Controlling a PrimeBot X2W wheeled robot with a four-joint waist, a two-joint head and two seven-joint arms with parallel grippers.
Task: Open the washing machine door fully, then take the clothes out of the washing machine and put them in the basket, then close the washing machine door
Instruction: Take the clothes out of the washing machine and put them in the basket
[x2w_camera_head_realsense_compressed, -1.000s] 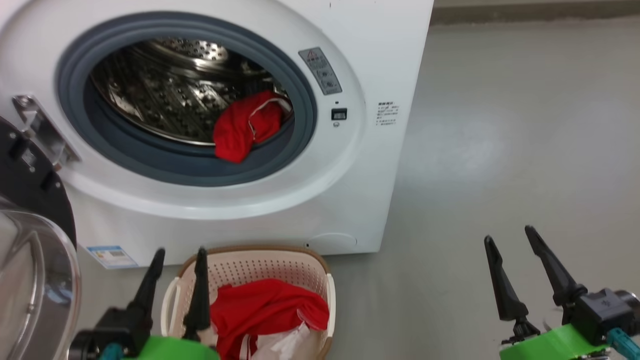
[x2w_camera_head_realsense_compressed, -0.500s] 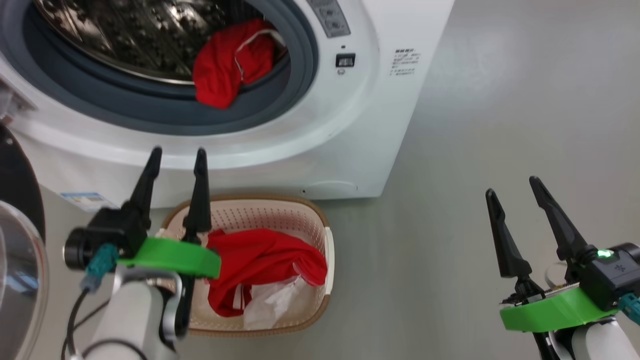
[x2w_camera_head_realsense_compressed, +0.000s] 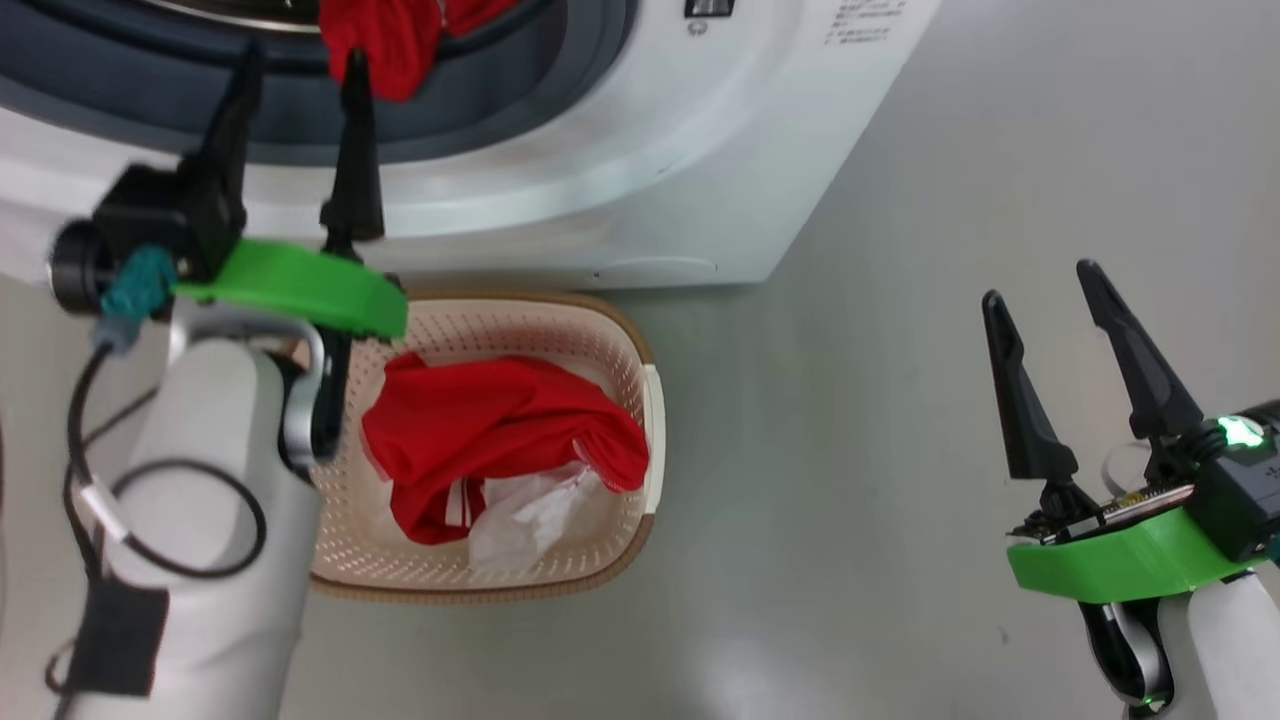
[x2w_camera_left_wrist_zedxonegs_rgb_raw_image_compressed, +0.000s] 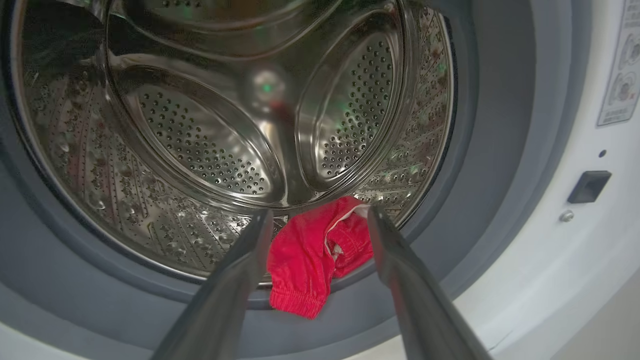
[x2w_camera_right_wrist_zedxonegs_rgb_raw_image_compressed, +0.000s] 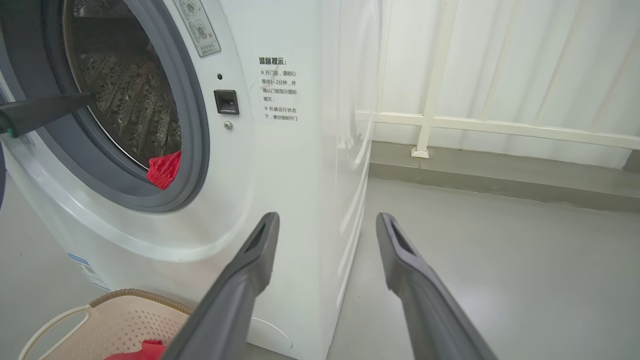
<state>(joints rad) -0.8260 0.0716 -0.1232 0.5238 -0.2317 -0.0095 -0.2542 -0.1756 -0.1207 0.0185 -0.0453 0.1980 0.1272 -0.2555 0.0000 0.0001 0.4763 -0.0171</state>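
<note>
The washing machine (x2w_camera_head_realsense_compressed: 640, 150) stands open, and its door is out of view. A piece of the red clothes (x2w_camera_left_wrist_zedxonegs_rgb_raw_image_compressed: 305, 260) hangs over the lip of the steel drum (x2w_camera_left_wrist_zedxonegs_rgb_raw_image_compressed: 200, 125) onto the grey rubber ring (x2w_camera_left_wrist_zedxonegs_rgb_raw_image_compressed: 500, 125). My left gripper (x2w_camera_head_realsense_compressed: 302, 60) is open at the drum mouth, just short of that garment (x2w_camera_head_realsense_compressed: 385, 40), and its fingers frame the garment in the left wrist view. Below it on the floor, the basket (x2w_camera_head_realsense_compressed: 645, 400) holds more red and white clothes (x2w_camera_head_realsense_compressed: 490, 420). My right gripper (x2w_camera_head_realsense_compressed: 1040, 290) hangs open and empty over the floor to the right.
In the right wrist view, grey floor runs right of the machine's side (x2w_camera_right_wrist_zedxonegs_rgb_raw_image_compressed: 345, 150) to a white railing (x2w_camera_right_wrist_zedxonegs_rgb_raw_image_compressed: 425, 120) and pale wall. The basket (x2w_camera_right_wrist_zedxonegs_rgb_raw_image_compressed: 125, 320) sits tight against the machine's front. One of the left gripper's fingers (x2w_camera_right_wrist_zedxonegs_rgb_raw_image_compressed: 45, 112) crosses the drum opening.
The head camera has tilted down, so the whole picture has shifted up. My left gripper has moved from beside the basket to the drum mouth. The right gripper has moved a little and sunk lower.
</note>
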